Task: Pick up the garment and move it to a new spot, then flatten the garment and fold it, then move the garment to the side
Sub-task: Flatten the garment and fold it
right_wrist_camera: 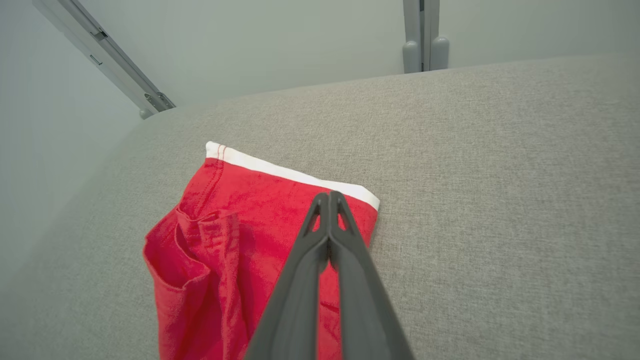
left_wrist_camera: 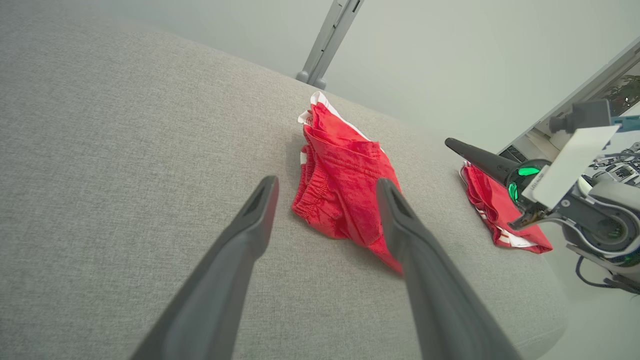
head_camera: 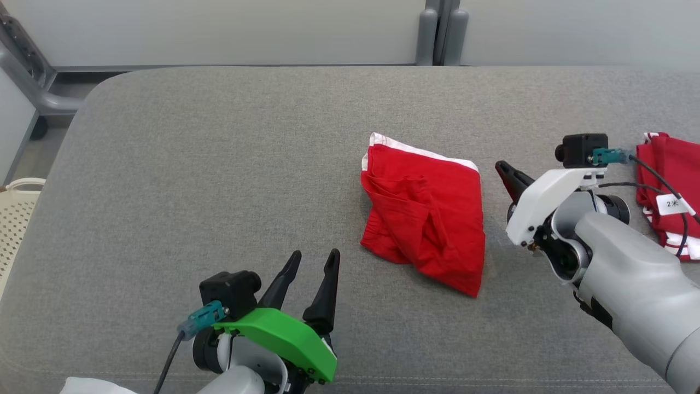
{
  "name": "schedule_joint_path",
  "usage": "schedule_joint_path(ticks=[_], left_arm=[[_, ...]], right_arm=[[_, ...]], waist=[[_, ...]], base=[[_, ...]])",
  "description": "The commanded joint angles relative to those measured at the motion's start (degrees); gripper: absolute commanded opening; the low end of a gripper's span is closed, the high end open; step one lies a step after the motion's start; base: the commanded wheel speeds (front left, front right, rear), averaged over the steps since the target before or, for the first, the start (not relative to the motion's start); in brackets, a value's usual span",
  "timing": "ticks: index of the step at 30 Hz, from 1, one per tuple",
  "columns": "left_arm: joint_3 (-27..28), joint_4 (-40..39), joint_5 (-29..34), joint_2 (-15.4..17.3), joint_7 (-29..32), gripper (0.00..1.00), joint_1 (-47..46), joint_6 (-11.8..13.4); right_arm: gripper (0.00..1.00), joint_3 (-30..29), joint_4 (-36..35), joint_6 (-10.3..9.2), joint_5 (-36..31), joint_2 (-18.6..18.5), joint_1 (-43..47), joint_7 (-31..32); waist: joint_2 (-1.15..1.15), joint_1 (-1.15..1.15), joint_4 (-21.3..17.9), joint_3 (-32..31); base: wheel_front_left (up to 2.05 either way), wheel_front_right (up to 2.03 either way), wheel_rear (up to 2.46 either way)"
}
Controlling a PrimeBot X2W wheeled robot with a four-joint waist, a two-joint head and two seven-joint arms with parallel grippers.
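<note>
Two red garments lay on the grey fabric-covered desk (head_camera: pixel 219 164): the folded garment (head_camera: pixel 424 210), with one white band, sat at the centre of the head frame, and a second red garment (head_camera: pixel 670 180) lay at the right edge, well apart from it. The left gripper (head_camera: pixel 315 254), at the lower middle of the frame, had its two dark fingers spread wide and held nothing. The right gripper (head_camera: pixel 506 171), just right of the garment's upper-right corner, had its two fingers pressed together with nothing between them.
</note>
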Motion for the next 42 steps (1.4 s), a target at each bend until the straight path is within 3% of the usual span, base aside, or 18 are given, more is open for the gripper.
schedule_joint_path(ticks=[1,11,18,30,42], left_arm=[[0.1,-0.2,0.5,0.2,-0.1,1.0,-0.9,0.3],[-0.2,-1.0,2.0,0.9,0.4,1.0,-2.6,0.6],[0.6,-1.2,2.0,1.8,0.2,1.0,-2.8,1.0],[2.1,-1.8,2.3,3.5,-0.8,1.0,-0.9,2.5],[3.2,-2.5,3.3,7.7,-0.7,1.0,0.1,4.5]], right_arm=[[0.0,0.6,-0.5,0.0,-1.0,-0.2,1.0,-1.2],[0.0,4.1,3.1,0.0,-5.7,0.4,3.0,-6.0],[0.0,5.8,3.8,0.0,-4.4,0.9,4.6,-5.9],[0.0,10.7,-1.8,0.0,-4.0,2.2,5.7,-6.7],[0.0,15.5,-7.2,0.0,-3.6,4.3,8.5,-6.1]], waist=[[0.0,0.0,1.1,1.0],[0.0,0.0,6.9,3.5],[0.0,0.0,9.8,2.8],[0.0,0.0,10.5,1.0],[0.0,0.0,9.5,-0.8]], base=[[0.0,0.0,0.0],[0.0,0.0,0.0],[0.0,0.0,0.0],[0.0,0.0,0.0],[0.0,0.0,0.0]])
